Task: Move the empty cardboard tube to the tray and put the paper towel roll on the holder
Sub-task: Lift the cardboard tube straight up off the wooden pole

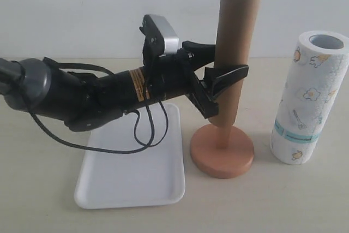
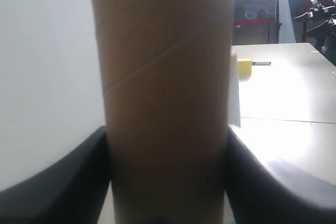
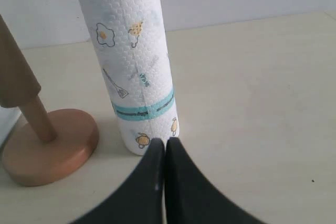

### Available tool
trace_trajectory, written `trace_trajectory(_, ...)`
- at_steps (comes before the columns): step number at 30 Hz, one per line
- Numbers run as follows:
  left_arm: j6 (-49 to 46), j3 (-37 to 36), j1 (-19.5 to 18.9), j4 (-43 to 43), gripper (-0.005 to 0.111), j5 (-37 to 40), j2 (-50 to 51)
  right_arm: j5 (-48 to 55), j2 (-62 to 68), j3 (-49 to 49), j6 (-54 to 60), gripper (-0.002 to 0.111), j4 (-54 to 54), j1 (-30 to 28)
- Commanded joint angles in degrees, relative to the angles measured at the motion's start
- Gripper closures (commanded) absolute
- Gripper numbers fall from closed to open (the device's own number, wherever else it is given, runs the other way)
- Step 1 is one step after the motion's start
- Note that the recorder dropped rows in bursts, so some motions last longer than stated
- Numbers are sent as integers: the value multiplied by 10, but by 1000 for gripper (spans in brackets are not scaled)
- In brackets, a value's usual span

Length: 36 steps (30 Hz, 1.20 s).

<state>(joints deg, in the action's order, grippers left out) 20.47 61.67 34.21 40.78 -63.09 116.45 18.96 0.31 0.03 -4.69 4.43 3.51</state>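
Clasping the smooth brown cardboard tube (image 1: pixel 235 31) is the left end effector (image 1: pixel 229 64), the right end effector (image 3: pixel 165 161) closed.

The cardboard tube (image 1: pixel 234 42) is around the post of the holder (image 1: pixel 222 154), above its base. The tray (image 1: pixel 131 186) lies at nine o'clock, the roll (image 1: pixel 308 102) at three.

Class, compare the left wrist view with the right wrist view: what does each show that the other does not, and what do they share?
Only the left wrist view: the left gripper closed around the empty cardboard tube, and a yellow block in the background. Only the right wrist view: the shut right gripper, the upright paper towel roll and the holder. Both: the tube, though the right wrist view catches only its lower end.
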Motion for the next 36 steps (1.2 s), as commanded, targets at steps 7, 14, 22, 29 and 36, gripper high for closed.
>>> trace_trajectory(7, 44, 3, 3, 11, 103, 17, -94, -5, -3, 0, 2, 108, 0, -1)
trace_trajectory(14, 56, 3, 3, 1, 103, 17, -138, -5, -3, 0, 2, 108, 0, -1)
trace_trajectory(22, 56, 3, 3, -19, 103, 17, -184, -5, -3, 0, 2, 108, 0, -1)
trace_trajectory(29, 56, 3, 3, -29, 103, 21, -229, -5, -3, 0, 2, 108, 0, -1)
trace_trajectory(36, 68, 3, 3, -29, 103, 37, -271, -5, -3, 0, 2, 108, 0, -1)
